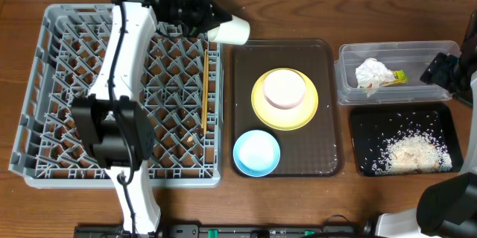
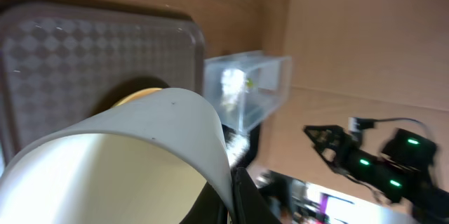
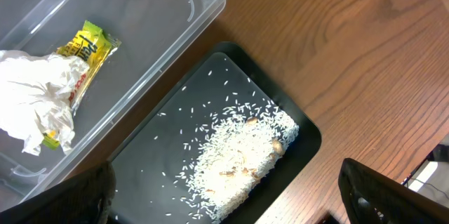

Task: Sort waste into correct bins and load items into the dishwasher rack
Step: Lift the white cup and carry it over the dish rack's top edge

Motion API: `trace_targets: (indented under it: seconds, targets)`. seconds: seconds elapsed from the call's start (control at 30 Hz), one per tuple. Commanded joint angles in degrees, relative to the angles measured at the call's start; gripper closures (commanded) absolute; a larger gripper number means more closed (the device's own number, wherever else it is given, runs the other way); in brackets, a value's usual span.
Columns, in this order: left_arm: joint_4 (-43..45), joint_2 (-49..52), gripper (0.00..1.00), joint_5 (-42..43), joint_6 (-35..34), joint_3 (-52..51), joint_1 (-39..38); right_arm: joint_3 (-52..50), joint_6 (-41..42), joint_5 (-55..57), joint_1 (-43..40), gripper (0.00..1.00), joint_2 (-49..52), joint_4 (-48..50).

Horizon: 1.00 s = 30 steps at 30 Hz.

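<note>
1. Grey plastic forms the dishwasher rack (image 1: pixel 45 81), which fills the left of the table. The wooden chopsticks (image 1: pixel 204 92) lie close together along its right side.
2. We see the left gripper (image 1: pixel 211 23) clamped tight on the small white cup (image 1: pixel 231 30). The cup is held on its side in the air over the rack's far right corner, just beside the dark brown serving tray (image 1: pixel 242 119).
3. On that tray the white bowl (image 1: pixel 284 89) sits on the yellow plate (image 1: pixel 261 111). The light blue bowl (image 1: pixel 256 152) stands just beside the plate, on the near side.
4. In the clear tub (image 1: pixel 436 50) we find the crumpled napkin (image 1: pixel 373 72) with the snack packet (image 1: pixel 399 77) touching it.
5. The black tray (image 1: pixel 363 130) sits against the tub's near side and holds the rice scraps (image 1: pixel 410 152), heaped at one end with loose grains scattered around.
6. We see the right gripper (image 3: pixel 224 175) hanging above the tub and black tray, its fingers spread wide and gripping nothing.
</note>
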Motion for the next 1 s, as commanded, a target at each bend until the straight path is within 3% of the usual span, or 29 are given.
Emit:
trace_targets:
  seconds: [0.0,0.73,0.97]
  targets:
    - [0.44,2.86,0.94,8.31,2.23,0.52,0.37,0.26,0.76,0.61,-0.50,0.01,-0.98,-0.02]
    - [5.01,12.96,0.94,7.13,2.64,0.33,5.38,0.26,0.76,0.61,-0.50,0.01,-0.98,-0.02]
    - [4.83,12.98,0.94,-2.36,3.17,-2.27,5.84,0.26,0.74,0.61,-0.50,0.01,-0.98,-0.02]
